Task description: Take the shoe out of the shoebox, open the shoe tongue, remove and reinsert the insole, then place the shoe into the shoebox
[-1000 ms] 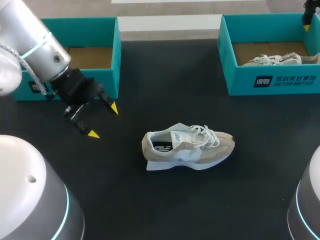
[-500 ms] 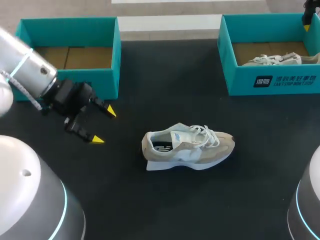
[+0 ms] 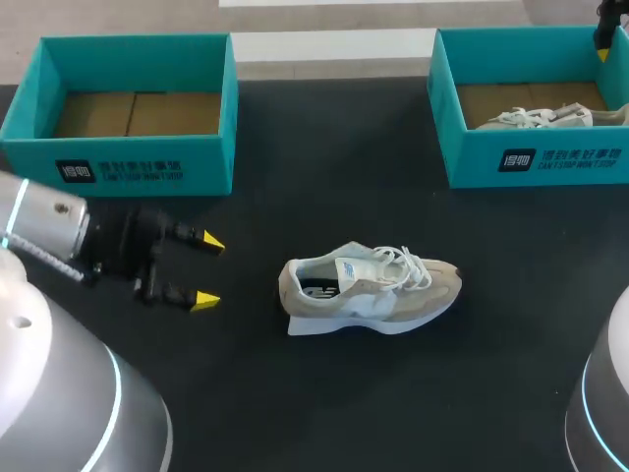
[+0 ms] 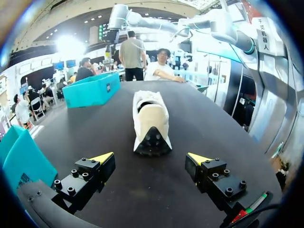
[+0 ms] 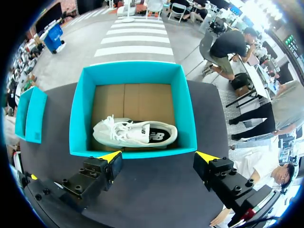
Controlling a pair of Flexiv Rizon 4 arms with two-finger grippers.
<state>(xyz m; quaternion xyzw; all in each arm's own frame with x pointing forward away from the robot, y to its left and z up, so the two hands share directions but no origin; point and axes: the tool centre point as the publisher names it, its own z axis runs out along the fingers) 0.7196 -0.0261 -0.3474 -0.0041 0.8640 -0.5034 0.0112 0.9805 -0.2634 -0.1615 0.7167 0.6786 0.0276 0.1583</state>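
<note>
The shoe [image 3: 369, 290] lies mid-bench, heel toward the released left jaws, long axis in line with them; released right jaws hang over the far-right shoebox [image 3: 550, 157].

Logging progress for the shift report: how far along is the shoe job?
Done: the beige sneaker lies out on the table. In hand: nothing; the left gripper is open, facing its heel, the right gripper open above the right shoebox holding a white sneaker. Left: reboxing at least; whether the insole step is done, I cannot tell.
</note>
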